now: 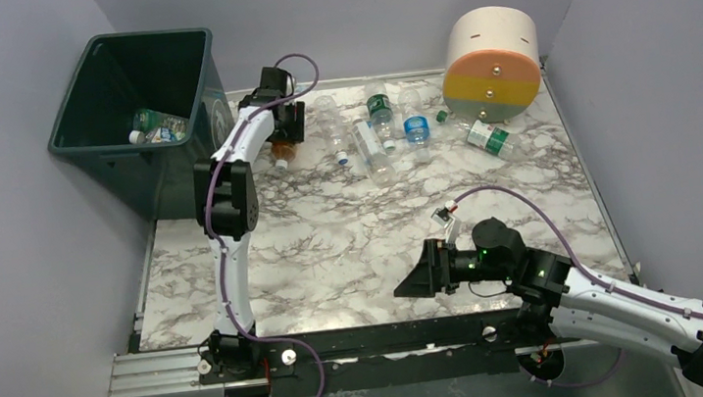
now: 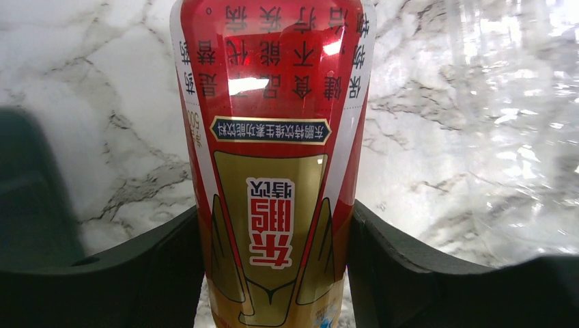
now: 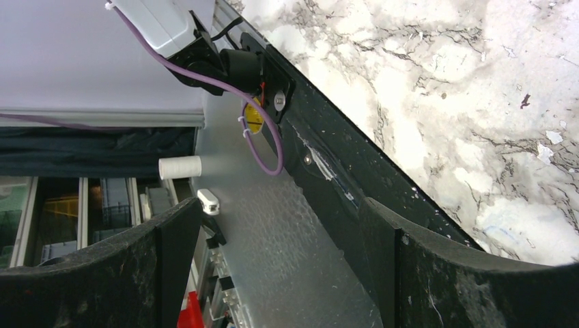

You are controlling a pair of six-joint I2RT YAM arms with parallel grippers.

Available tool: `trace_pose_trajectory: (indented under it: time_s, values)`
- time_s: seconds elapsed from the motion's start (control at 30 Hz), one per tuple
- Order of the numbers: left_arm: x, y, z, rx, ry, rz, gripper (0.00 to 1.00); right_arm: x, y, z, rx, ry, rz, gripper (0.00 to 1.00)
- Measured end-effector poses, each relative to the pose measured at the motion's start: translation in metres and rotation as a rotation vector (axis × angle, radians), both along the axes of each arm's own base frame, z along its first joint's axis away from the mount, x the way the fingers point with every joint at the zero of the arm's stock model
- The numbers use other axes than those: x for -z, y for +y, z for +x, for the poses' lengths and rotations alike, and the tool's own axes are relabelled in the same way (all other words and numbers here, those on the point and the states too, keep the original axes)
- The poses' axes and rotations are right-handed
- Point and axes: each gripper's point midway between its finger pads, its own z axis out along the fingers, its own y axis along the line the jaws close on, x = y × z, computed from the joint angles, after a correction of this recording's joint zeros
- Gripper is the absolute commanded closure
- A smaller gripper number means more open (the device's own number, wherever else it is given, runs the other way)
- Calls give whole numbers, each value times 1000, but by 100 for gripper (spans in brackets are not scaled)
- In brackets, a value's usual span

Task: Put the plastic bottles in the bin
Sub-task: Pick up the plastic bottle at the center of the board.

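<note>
Our left tool is closed on the red-labelled bottle, which rests on the bench just right of the bin (the pads touch both sides of the label). That label looks slick and the body is round, so we judge it could slip or clip the bin's rim on the lift. Our right tool hangs open and empty, well away from the bin.
</note>
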Motion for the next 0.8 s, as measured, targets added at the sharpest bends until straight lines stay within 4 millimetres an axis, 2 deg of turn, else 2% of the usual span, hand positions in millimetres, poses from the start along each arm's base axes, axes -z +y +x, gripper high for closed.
trace_pose_trajectory:
  time_s: [0.13,0.37,0.53,0.8]
  values:
    - [-30,-1,-2,-4,-43,-21,36,0,0,0,0,0,-1,12]
    - [-118,-5,-16,9,-187,-86,36,1,0,0,0,2,-2,12]
    - [-168,-7,-36,21,-266,-136,36,0,-1,-1,0,-1,3,12]
    - [-248,-11,-73,55,-401,-221,36,10,-1,-1,0,19,-20,12]
